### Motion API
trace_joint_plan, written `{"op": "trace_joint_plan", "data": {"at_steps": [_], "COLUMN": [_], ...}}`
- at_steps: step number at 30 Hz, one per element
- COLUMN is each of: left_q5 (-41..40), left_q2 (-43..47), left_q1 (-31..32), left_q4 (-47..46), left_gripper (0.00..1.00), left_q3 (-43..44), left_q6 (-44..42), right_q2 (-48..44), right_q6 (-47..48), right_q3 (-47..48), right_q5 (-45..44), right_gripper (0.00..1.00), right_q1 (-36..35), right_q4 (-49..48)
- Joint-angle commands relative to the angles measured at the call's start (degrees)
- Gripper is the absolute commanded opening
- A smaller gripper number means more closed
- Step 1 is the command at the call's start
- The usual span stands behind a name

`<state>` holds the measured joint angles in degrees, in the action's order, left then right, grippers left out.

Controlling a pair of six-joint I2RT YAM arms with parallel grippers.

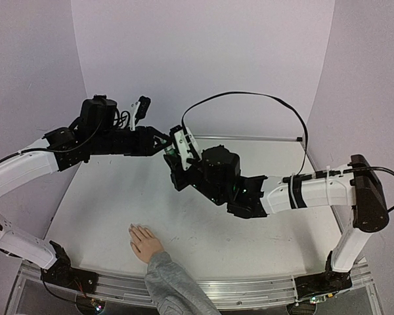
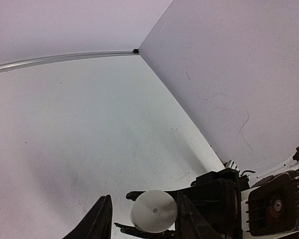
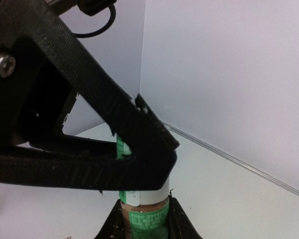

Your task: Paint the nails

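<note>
**White cap between my fingers, nails well below**

My right gripper (image 3: 144, 216) is pinched on the lower body of the bottle (image 3: 148, 220) and holds it up in the air over the middle of the table (image 1: 217, 252). My left gripper (image 2: 144, 219) straddles the white cap (image 2: 154, 211). One finger is against it and a gap shows on the other side, so I have not clamped it.

The nails (image 1: 134, 228) are well apart from all this, at the near edge of the table. They sit on the fingertips of the hand (image 1: 146, 243), which lies flat with its grey sleeve (image 1: 174, 285) trailing toward me.

I judge the bottle small, light and smooth, its label likely slick, so the low grip seems right. The cap wants a square hold on its round sides, or it will slip when I turn it. The nails are tiny and look hard. I would not grip them, only touch them with the brush. The hand looks light and might slide under a firm stroke.
</note>
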<state>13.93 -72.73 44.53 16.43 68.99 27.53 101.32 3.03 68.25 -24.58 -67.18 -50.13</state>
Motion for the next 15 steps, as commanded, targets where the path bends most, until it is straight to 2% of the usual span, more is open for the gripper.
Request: {"op": "trace_joint_plan", "data": {"at_steps": [1, 9, 15], "left_q5": [1.12, 4.62, 9.96], "left_q2": [0.05, 0.12, 1.26], "left_q1": [0.11, 0.20, 0.37], "left_q4": [-3.09, -3.15, -3.42], "left_gripper": [0.41, 0.18, 0.09], "left_q3": [3.02, 1.49, -1.88], "left_q6": [-0.61, -2.08, -4.77], "right_q2": [0.19, -0.07, -0.30], "right_q6": [0.30, -0.25, 2.24], "right_q3": [3.44, 4.33, 5.83], "right_q5": [0.16, 1.16, 4.13], "right_gripper": [0.00, 0.00, 0.00], "right_q1": [-0.41, -0.41, -0.28], "right_q4": [-2.70, -2.65, -2.26]}}
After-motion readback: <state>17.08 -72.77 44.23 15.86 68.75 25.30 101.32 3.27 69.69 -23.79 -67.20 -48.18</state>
